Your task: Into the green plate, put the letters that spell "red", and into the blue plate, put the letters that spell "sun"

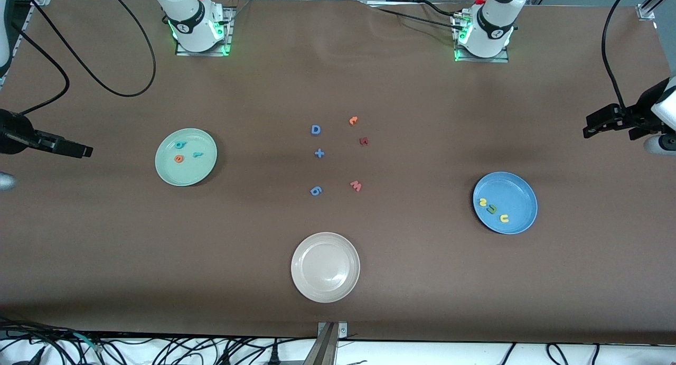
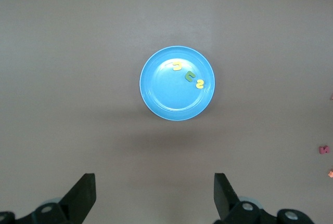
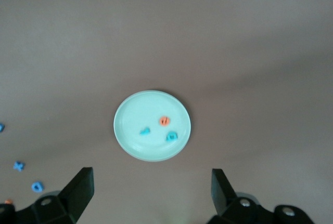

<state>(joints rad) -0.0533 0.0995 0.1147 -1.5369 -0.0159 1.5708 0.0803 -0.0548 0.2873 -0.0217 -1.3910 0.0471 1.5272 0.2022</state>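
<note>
The green plate (image 1: pixel 196 175) (image 3: pixel 134 114) lies toward the right arm's end of the table. In it are a teal "d" (image 1: pixel 181 144) (image 3: pixel 171 136), an orange "e" (image 1: pixel 179 158) (image 3: pixel 164 121) and a teal "r" (image 1: pixel 197 155) (image 3: pixel 144 130). Toward the left arm's end, the blue plate (image 1: pixel 522 195) (image 2: pixel 165 95) holds a yellow "s" (image 1: pixel 482 201) (image 2: pixel 200 83), a green "n" (image 1: pixel 491 208) (image 2: pixel 189 75) and a yellow "u" (image 1: pixel 504 217) (image 2: pixel 177 67). My left gripper (image 1: pixel 587 130) (image 2: pixel 154 182) hangs open and empty over the table's end. The right gripper (image 1: pixel 87 151) (image 3: pixel 152 177) hangs open and empty over its own end.
A beige-white plate (image 1: pixel 325 288) sits near the front edge, mid-table. Loose letters lie in the middle: a blue D (image 1: pixel 315 129), blue plus (image 1: pixel 319 153), blue 6 (image 1: pixel 315 190), pink W (image 1: pixel 356 185), a dark red letter (image 1: pixel 363 141) and an orange one (image 1: pixel 353 120).
</note>
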